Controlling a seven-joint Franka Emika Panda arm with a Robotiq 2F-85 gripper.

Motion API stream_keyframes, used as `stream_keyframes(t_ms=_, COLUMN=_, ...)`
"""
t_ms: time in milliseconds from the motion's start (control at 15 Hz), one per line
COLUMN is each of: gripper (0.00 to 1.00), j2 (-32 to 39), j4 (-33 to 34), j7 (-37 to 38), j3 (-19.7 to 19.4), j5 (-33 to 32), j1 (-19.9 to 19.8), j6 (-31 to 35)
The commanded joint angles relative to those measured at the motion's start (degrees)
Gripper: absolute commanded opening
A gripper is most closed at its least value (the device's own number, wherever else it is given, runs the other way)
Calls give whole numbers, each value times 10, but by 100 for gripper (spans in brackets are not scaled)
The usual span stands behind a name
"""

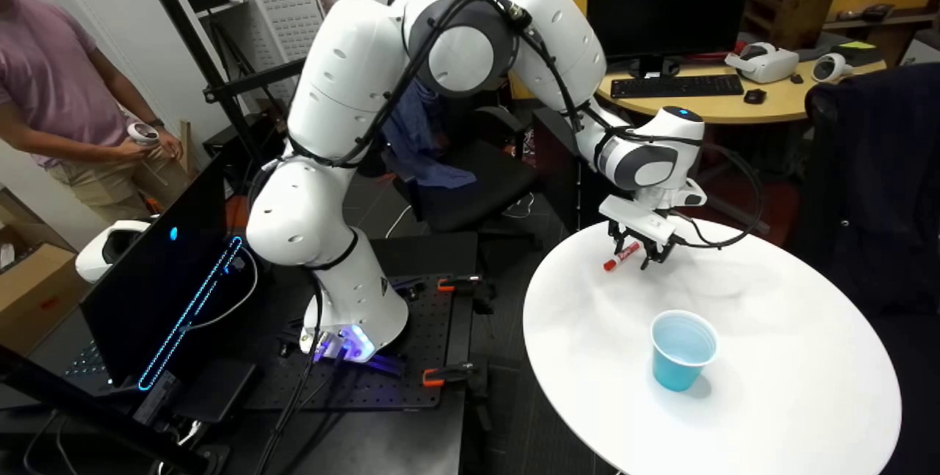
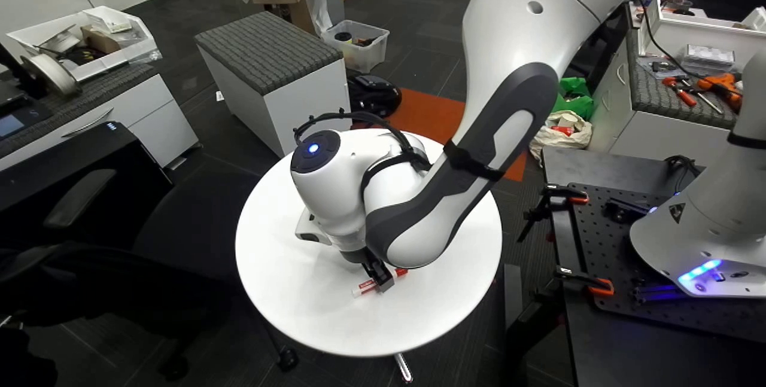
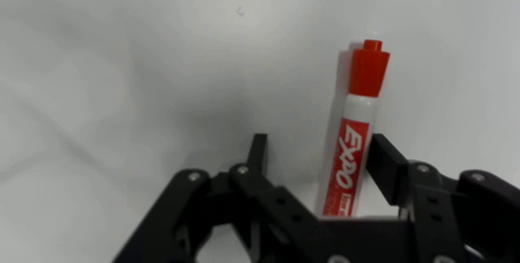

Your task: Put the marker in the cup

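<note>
Gaping, the claw (image 3: pixel 319 150) straddles the marker (image 3: pixel 354 139); an exterior view adds the cup (image 1: pixel 680 366) on the table (image 1: pixel 800 357) at five o'clock, screen (image 1: pixel 664 12) at twelve.

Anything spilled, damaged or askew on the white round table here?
Nothing spilled or damaged shows; the turquoise plastic cup stands upright. Slightly odd: the red-and-white marker pen lies off-centre in the open black pincer, near one side. A tiny dark mark or speck shows on the white round table.

tabletop (image 1: pixel 793 365): bright, both exterior views | wrist view: greyer, shadow left of marker (image 3: pixel 354 141) | gripper (image 3: pixel 321 158): slightly blurred | base light (image 1: pixel 358 343): glows blue
</note>
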Motion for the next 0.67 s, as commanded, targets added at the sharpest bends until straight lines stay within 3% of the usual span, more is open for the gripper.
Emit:
stream_keyframes(t_ms=0, gripper=34, j2=9, j4=13, j7=27, j3=-4, j5=-13, j1=7, j6=4)
stream_keyframes(t_ms=267, gripper=4, j2=9, j4=16, j7=30, j3=-5, j5=-12, j1=6, j6=5)
stream_keyframes(t_ms=333, gripper=1, j2=9, j4=17, j7=33, j3=-5, j5=-12, j1=6, j6=5)
stream_keyframes(t_ms=600, gripper=5, j2=2, j4=11, j7=49, j3=-8, j5=-9, j1=7, j6=11)
